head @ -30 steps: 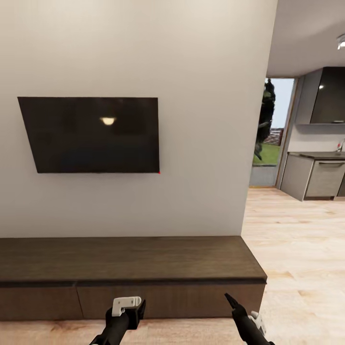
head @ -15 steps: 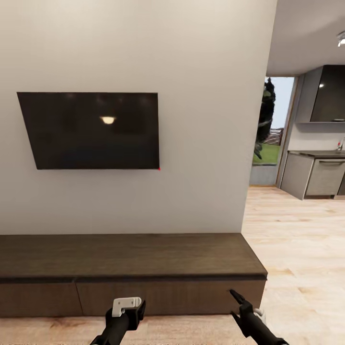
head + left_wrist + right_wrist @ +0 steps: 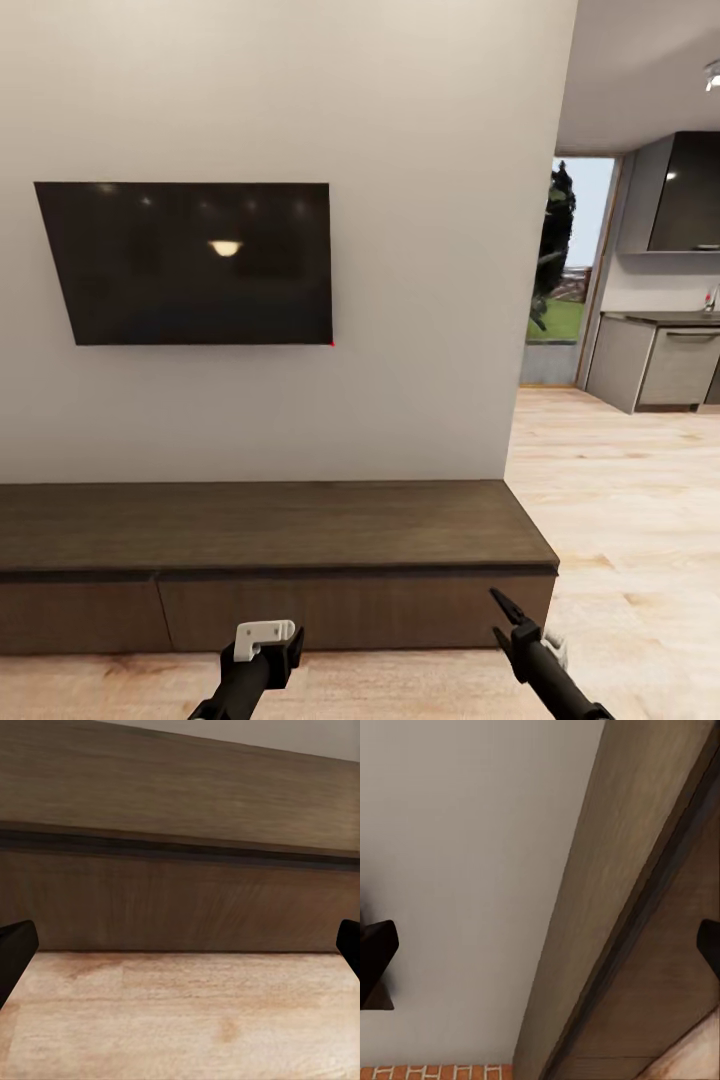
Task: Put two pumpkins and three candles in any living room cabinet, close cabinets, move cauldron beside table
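Note:
The cabinet (image 3: 270, 525), a long low dark-brown wood unit, runs along the white wall, and the drawer fronts I can see are flush and shut. Its top is bare. My left gripper (image 3: 270, 645) hovers low over the floor in front of a drawer front (image 3: 180, 900), its fingertips (image 3: 15, 952) wide apart and empty. My right gripper (image 3: 508, 612) is near the cabinet's right end, open, with nothing between its fingertips (image 3: 375, 960); it looks along the cabinet's edge (image 3: 622, 907) and the wall. The pumpkins, candles, cauldron and table are out of view.
A dark flat screen (image 3: 190, 262) hangs on the wall above the cabinet. Pale wood floor (image 3: 620, 500) stretches right past the wall's corner towards a kitchen with grey units (image 3: 665, 365) and a glazed door (image 3: 565, 270).
The whole picture has shifted a little, with screen and cabinet now higher in it, so the camera moved. My right gripper has moved slightly to the right. The left one has stayed put.

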